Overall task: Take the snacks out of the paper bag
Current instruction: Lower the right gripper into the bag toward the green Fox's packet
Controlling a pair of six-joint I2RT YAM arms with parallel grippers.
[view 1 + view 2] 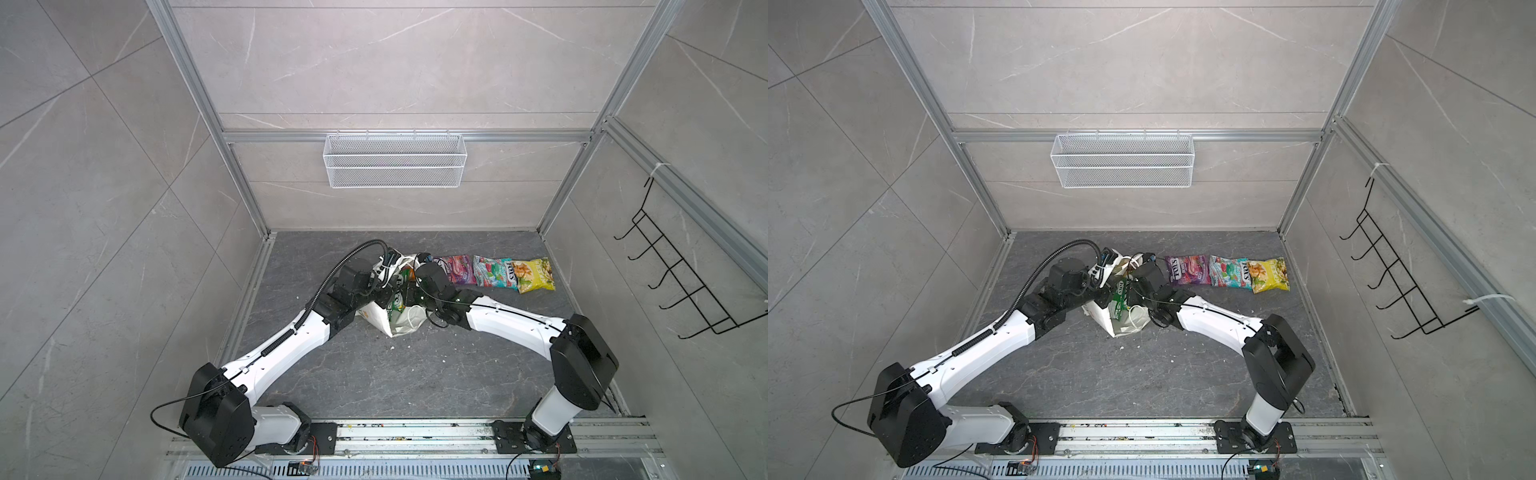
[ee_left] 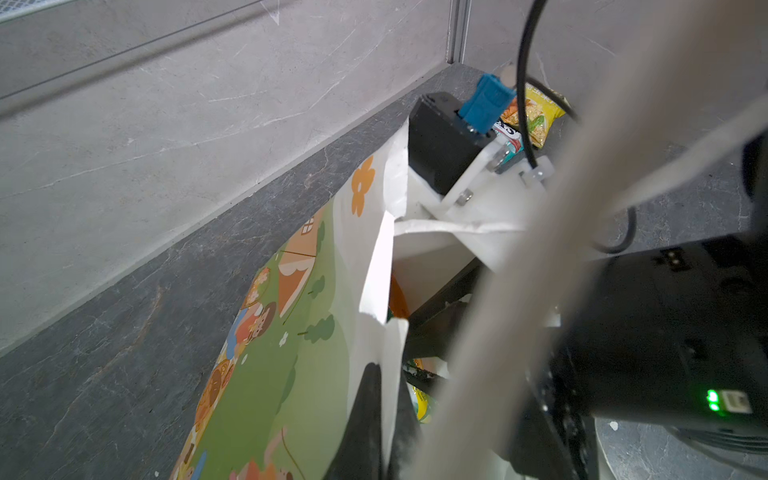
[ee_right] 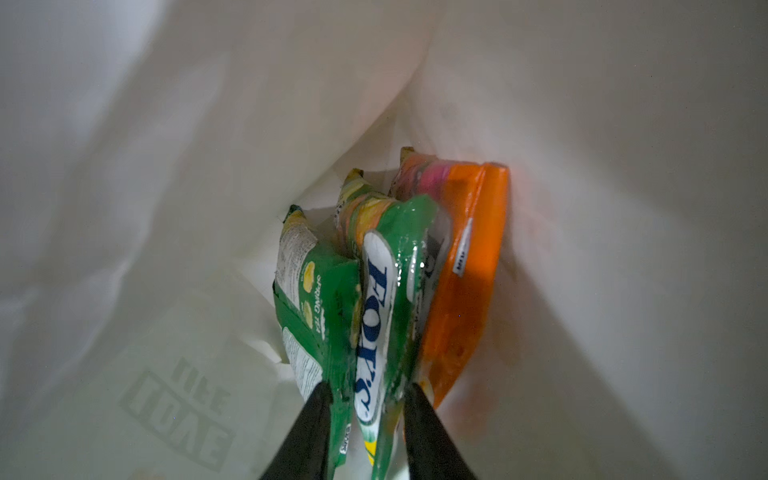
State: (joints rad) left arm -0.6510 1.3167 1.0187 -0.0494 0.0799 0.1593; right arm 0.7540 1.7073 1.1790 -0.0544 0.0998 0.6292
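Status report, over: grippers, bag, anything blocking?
Left gripper shut on paper bag rim. Right gripper inside bag, shut on green packets; orange packet beside. Purple packet, teal packet, yellow packet out on table. Nothing blocking.

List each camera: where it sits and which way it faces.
Top views: high above the arm bases, looking down at the floor, the paper bag and back wall; left arm and right arm show.
Left wrist: on the left arm, looking along the left gripper, shut on the bag's rim, toward a back corner.
Right wrist: inside the bag, looking toward its bottom; the right gripper is closed on a green packet.
Shared: the yellow chip bag shows in both top views and the left wrist view.
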